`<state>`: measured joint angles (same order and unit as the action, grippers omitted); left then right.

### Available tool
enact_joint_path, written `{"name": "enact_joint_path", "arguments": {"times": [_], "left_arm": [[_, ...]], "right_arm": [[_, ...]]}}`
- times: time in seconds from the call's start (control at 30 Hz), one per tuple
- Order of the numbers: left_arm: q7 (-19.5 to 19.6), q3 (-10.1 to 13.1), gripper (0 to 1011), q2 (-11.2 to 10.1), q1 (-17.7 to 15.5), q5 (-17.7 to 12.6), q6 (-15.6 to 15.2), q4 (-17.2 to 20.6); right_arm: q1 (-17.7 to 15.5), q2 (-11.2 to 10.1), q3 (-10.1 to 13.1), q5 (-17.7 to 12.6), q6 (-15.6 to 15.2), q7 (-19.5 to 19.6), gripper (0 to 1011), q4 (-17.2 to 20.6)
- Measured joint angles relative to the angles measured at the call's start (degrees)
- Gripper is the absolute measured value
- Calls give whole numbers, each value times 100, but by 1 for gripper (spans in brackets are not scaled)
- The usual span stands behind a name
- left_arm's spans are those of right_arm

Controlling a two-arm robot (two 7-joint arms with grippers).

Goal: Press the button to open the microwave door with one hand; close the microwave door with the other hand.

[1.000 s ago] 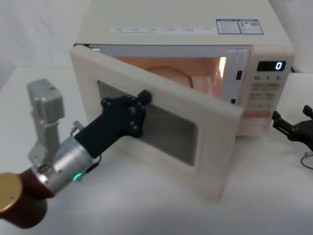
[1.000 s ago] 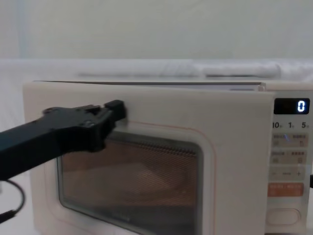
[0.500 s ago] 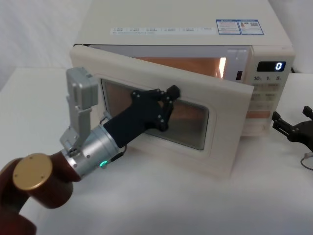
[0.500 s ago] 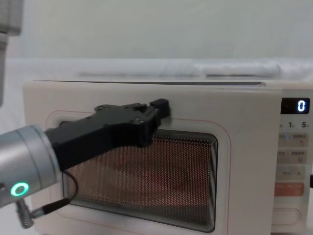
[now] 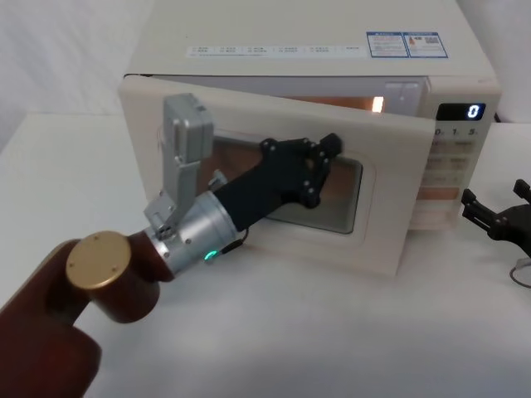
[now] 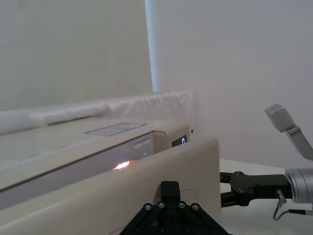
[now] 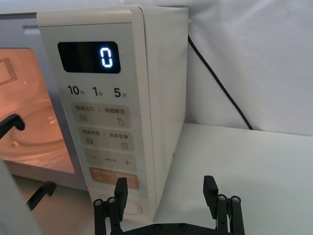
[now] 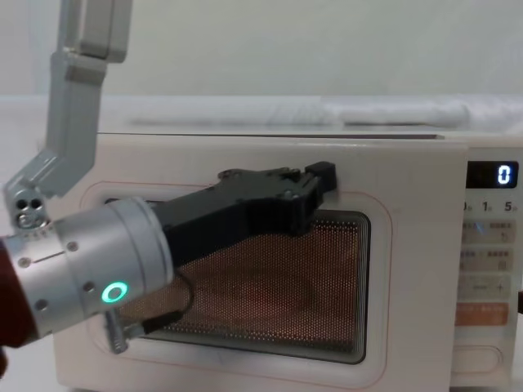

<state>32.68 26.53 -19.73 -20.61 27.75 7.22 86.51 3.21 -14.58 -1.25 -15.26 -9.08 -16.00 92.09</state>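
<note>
Head view: the microwave door (image 5: pixel 249 174) stands ajar, hinged on the left, its free edge swung a little way out toward 5 o'clock, with a lit orange strip of the cavity (image 5: pixel 348 102) showing above its top edge. The left gripper (image 5: pixel 323 157) presses against the door's front face at the upper right part of the dark window, its black body running back toward 8 o'clock to the silver wrist and brown arm. Its fingers look drawn together and grasp nothing, though from here the tips are hard to separate, so I cannot tell for certain.

In the chest view the left gripper (image 8: pixel 319 181) lies across the microwave door (image 8: pixel 409 269), its tip touching the cream frame just above the mesh window, at about 1 o'clock from the window's middle. The control panel (image 8: pixel 490 245) sits to the right of the door, its display reading 0.

The right gripper (image 5: pixel 498 217) rests low over the white counter (image 5: pixel 332 332) at 3 o'clock from the microwave, just beside the control panel and apart from it. In the right wrist view its fingers (image 7: pixel 120 193) stand parted with nothing between them, and the button (image 7: pixel 132 207) shows partly behind the nearer finger at the panel's foot, below the orange key (image 7: pixel 112 177). The gripper does not touch the button.

In the left wrist view the door's top edge (image 6: pixel 146 171) runs close to the microwave's body, with the light glowing in the narrow gap.
</note>
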Motion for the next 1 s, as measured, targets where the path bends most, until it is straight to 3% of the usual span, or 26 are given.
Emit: {"name": "enact_joint_path", "arguments": {"times": [0.4, 0.7, 1.0], "left_arm": [[-243, 131, 0, 279, -273, -209, 94, -240], [-499, 292, 0, 548, -470, -631, 126, -341], [-504, 476, 0, 717, -650, -908, 28, -463]], "right_arm": [[0, 0, 0, 0, 0, 0, 1002, 0], [0, 0, 0, 0, 0, 0, 1002, 0], [0, 0, 0, 0, 0, 0, 1002, 0]]}}
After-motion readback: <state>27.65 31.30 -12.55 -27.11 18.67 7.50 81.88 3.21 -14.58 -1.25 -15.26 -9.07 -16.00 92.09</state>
